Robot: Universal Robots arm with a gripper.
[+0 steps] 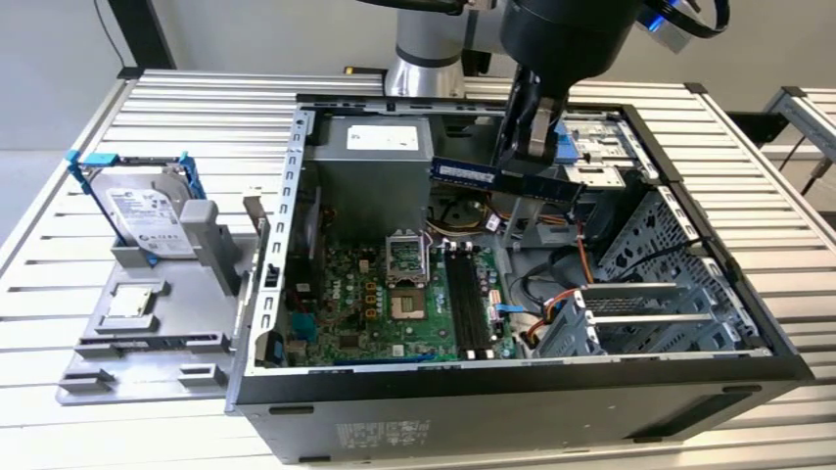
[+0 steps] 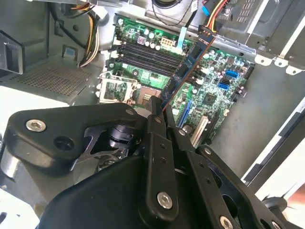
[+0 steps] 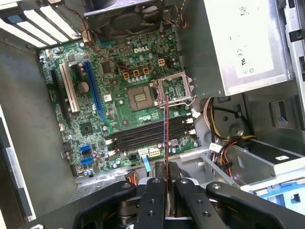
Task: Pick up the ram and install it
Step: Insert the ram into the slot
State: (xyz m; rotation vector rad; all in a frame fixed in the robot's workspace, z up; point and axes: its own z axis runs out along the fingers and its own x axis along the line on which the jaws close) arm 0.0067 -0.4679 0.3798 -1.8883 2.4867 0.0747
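Note:
My gripper is shut on the ram, a dark blue stick with dark chips, held level in the air over the open computer case. In the second wrist view the ram juts out from between the black fingers. It is seen edge-on as a thin line in the first wrist view. Below it on the green motherboard lie the long black memory slots, also seen in both wrist views. The stick hangs apart from the slots.
A grey fixture at the exterior view's left holds a silver hard drive in a blue frame and a small square silver chip. Inside the case are the power supply, coloured cables and a drive cage.

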